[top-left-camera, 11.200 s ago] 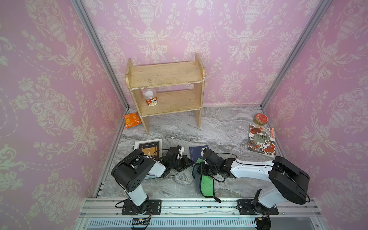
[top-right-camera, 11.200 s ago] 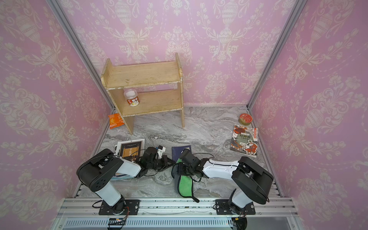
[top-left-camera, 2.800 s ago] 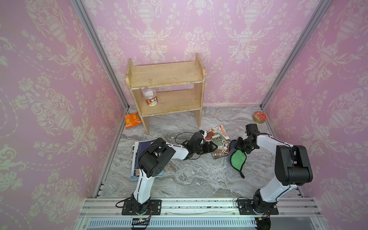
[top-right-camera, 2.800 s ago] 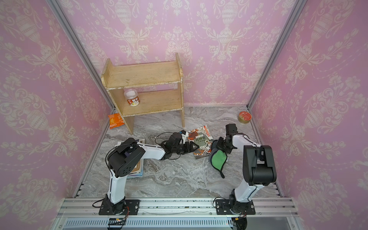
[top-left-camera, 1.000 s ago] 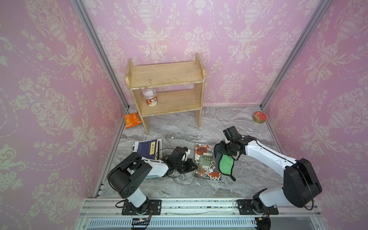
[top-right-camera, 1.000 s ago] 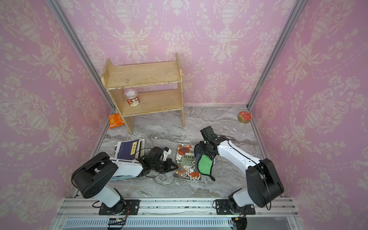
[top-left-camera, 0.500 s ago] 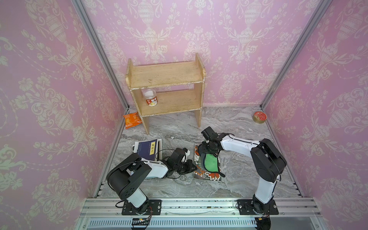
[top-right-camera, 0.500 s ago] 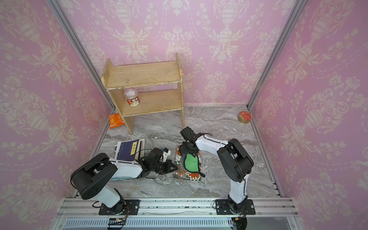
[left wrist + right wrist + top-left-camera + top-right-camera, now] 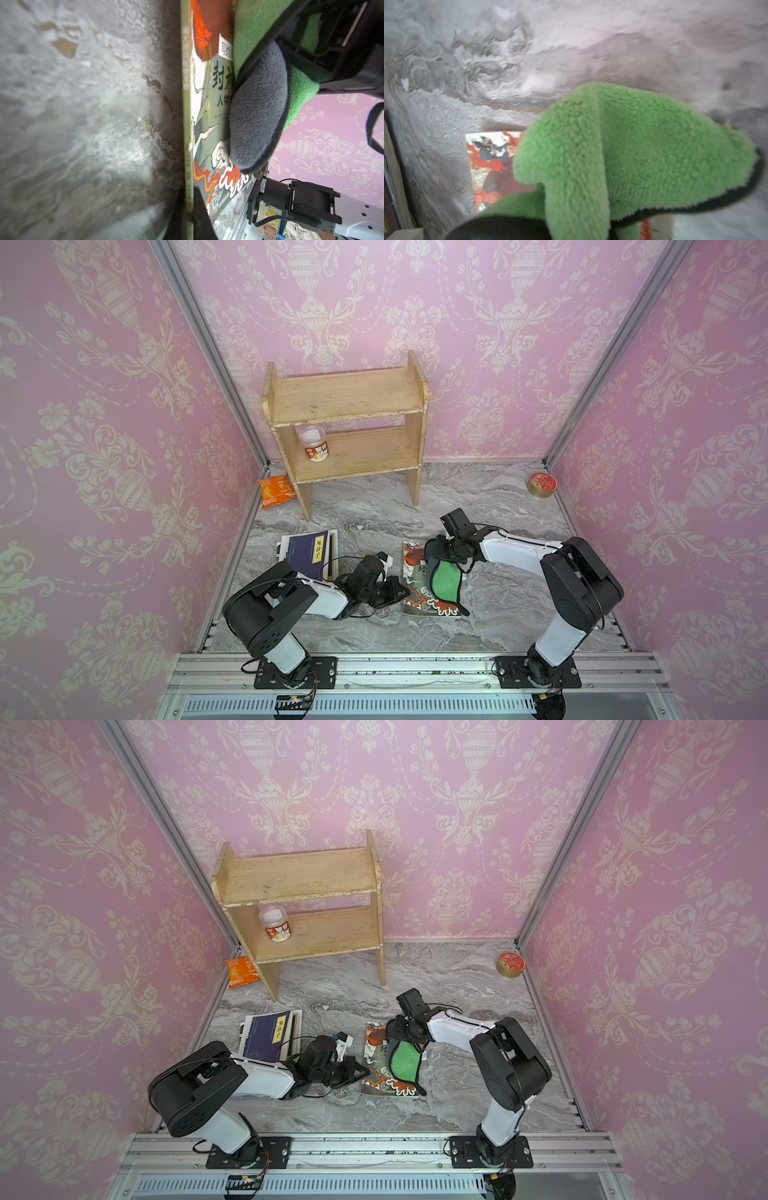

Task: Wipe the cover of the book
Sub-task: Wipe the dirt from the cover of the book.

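The book (image 9: 415,589) (image 9: 376,1065), with a red and green illustrated cover, lies flat on the marble floor. My left gripper (image 9: 402,592) (image 9: 363,1071) is shut on its left edge; in the left wrist view the jaws (image 9: 190,212) pinch the green spine of the book (image 9: 207,116). A green cloth (image 9: 446,580) (image 9: 405,1063) with a black rim rests on the right half of the cover. My right gripper (image 9: 442,549) is shut on the cloth's far end. The cloth (image 9: 633,145) fills the right wrist view and hides those fingers.
A wooden shelf (image 9: 345,427) stands at the back with a jar (image 9: 312,443) on its lower board. An orange packet (image 9: 275,490) lies beside it. A red tin (image 9: 541,484) sits in the far right corner. A blue book stack (image 9: 309,556) lies at the left.
The right arm has carried the cloth leftward, from beside the book's right edge onto its cover. The left gripper has stayed clamped on the book's edge.
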`<action>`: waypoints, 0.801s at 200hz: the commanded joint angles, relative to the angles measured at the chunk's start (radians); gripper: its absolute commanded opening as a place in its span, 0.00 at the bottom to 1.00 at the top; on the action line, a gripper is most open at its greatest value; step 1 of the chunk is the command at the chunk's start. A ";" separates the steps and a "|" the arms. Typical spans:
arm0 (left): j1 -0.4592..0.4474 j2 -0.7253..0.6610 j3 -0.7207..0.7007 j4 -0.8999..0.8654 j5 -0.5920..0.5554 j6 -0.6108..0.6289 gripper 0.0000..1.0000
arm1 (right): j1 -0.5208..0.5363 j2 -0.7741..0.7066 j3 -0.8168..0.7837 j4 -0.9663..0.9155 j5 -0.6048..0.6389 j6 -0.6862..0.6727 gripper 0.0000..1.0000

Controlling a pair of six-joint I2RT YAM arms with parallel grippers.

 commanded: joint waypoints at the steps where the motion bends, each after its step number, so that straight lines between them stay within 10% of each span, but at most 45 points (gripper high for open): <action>1: -0.006 0.024 -0.011 -0.003 -0.038 -0.018 0.00 | -0.007 0.020 -0.085 -0.161 0.099 0.034 0.00; 87: -0.035 0.036 -0.015 0.024 -0.062 -0.044 0.00 | 0.205 0.371 0.346 -0.096 -0.071 0.083 0.00; 160: -0.036 0.042 -0.035 0.064 -0.089 -0.064 0.00 | -0.074 0.097 -0.090 -0.054 -0.020 0.029 0.00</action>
